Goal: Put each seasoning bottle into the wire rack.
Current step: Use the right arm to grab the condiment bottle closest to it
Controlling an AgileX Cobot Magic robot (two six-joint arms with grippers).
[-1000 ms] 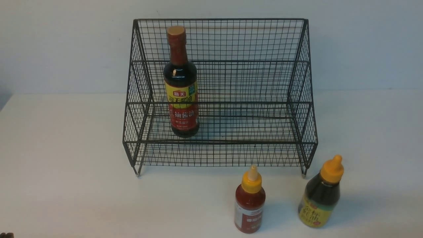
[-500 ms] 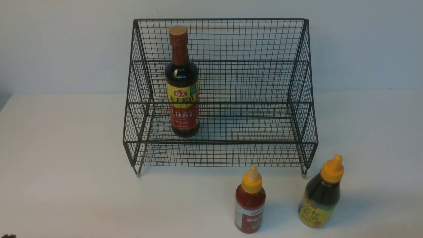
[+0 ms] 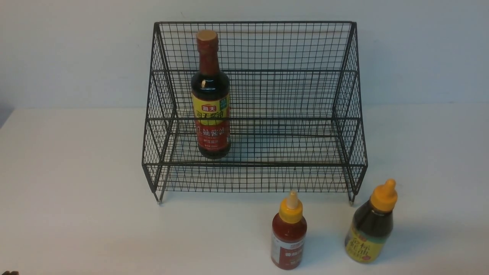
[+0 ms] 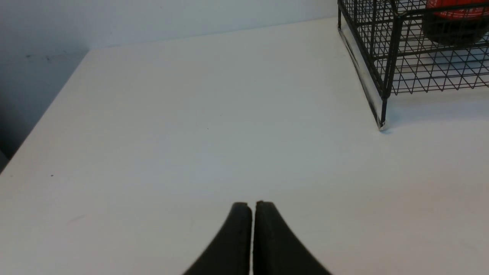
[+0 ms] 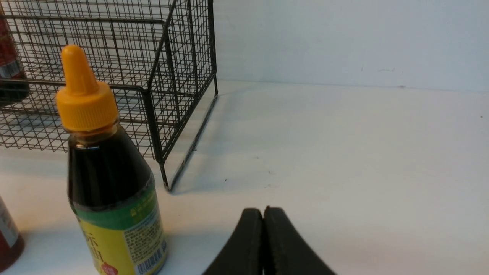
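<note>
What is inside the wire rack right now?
Only the tall soy sauce bottle, upright on the lower shelf of the rack, toward the left. The red bottle and the squat dark bottle stand outside, in front. Only the mesh behind the tall bottle is covered.

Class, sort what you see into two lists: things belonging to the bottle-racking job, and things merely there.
Job: rack, soy-sauce bottle (standing in the rack), red bottle, squat dark bottle, left gripper, right gripper.
Merely there: table, wall.
</note>
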